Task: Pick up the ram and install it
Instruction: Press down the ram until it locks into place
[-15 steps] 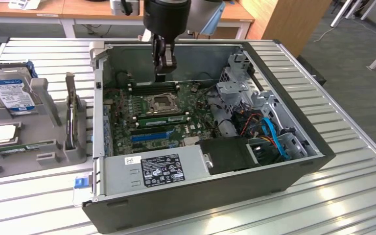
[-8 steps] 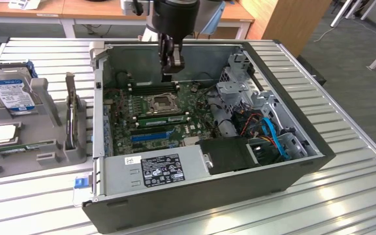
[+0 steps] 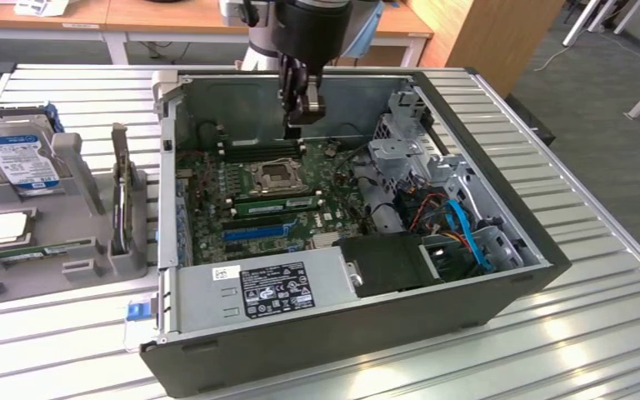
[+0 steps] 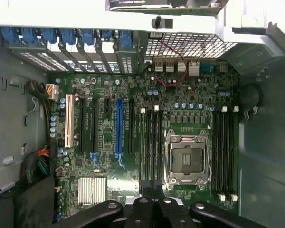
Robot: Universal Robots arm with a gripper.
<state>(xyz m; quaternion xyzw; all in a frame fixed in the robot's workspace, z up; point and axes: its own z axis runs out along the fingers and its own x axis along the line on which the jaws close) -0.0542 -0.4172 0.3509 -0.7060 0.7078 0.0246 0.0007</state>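
Note:
My gripper (image 3: 303, 117) hangs high over the far part of the open computer case (image 3: 498, 275), above the motherboard (image 3: 214, 179). It is shut, and nothing shows between its fingers. In the wrist view the shut gripper (image 4: 152, 189) points at the end of the black memory slots (image 4: 152, 142) beside the open processor socket (image 4: 186, 157). A second bank of slots (image 4: 224, 152) lies on the socket's other side. A thin green strip that looks like the ram (image 3: 42, 249) lies in the grey holder (image 3: 76, 271) at the exterior view's left, well away from the gripper.
The holder also carries a silver hard drive with a blue label (image 3: 14, 154), a square processor chip (image 3: 7, 227) and an upright card (image 3: 120, 196). Inside the case are the power supply (image 3: 270, 287), a drive cage (image 3: 403, 154) and blue cables (image 3: 465, 229). Everything rests on a ribbed metal table (image 3: 587, 333).

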